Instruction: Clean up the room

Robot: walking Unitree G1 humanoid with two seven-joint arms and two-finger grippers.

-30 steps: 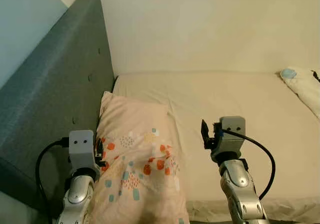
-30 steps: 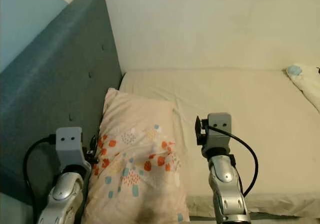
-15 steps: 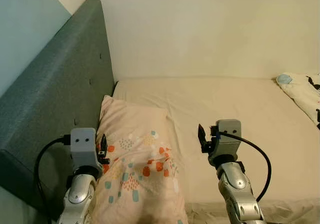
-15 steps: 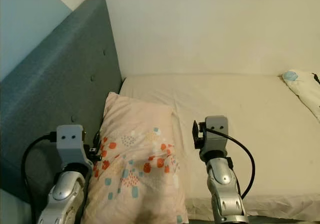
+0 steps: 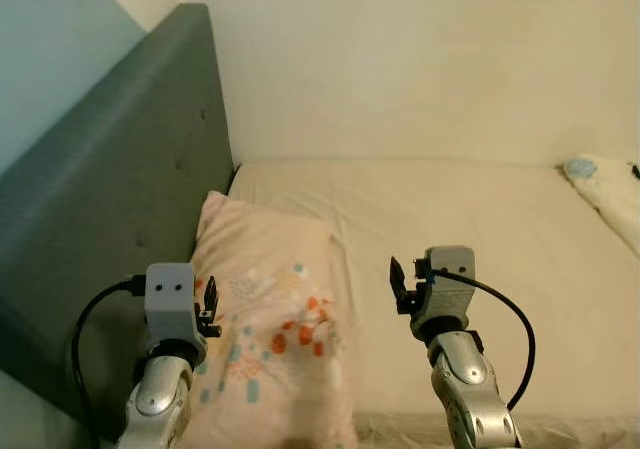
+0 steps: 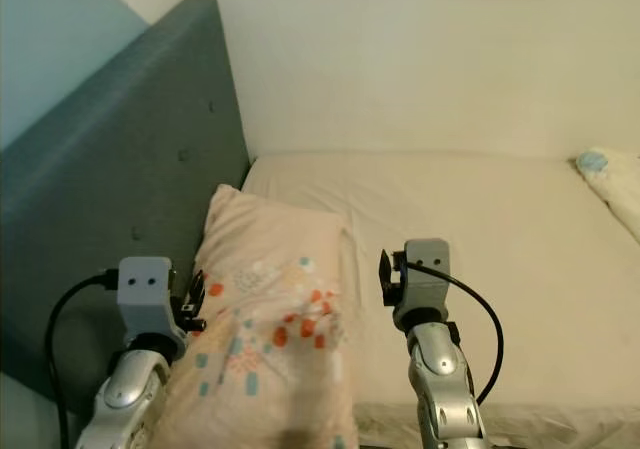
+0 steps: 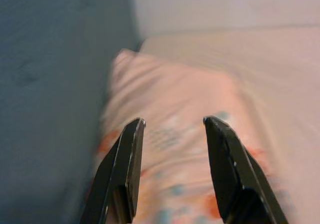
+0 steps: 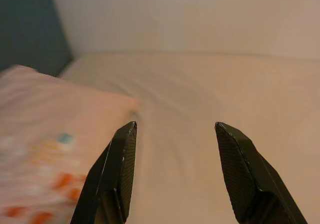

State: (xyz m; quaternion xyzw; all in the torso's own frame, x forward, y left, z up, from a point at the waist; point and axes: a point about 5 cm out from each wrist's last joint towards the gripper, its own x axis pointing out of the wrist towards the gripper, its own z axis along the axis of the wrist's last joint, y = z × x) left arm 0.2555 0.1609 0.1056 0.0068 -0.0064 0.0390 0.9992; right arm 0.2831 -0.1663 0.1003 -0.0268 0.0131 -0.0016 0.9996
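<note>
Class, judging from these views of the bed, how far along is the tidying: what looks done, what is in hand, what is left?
Done: the pillow lies on the mattress beside the headboard. In hand: nothing; the left gripper and right gripper are both open, over the pillow and the mattress. Left: the white bedding bunched at the bed's far right edge.

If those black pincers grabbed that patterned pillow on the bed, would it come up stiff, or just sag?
The pillow would probably sag: it looks soft and puffy, lying slumped against the headboard. It is likely light for its bulk. Pushed, it would probably slide over the sheet, not roll.
</note>
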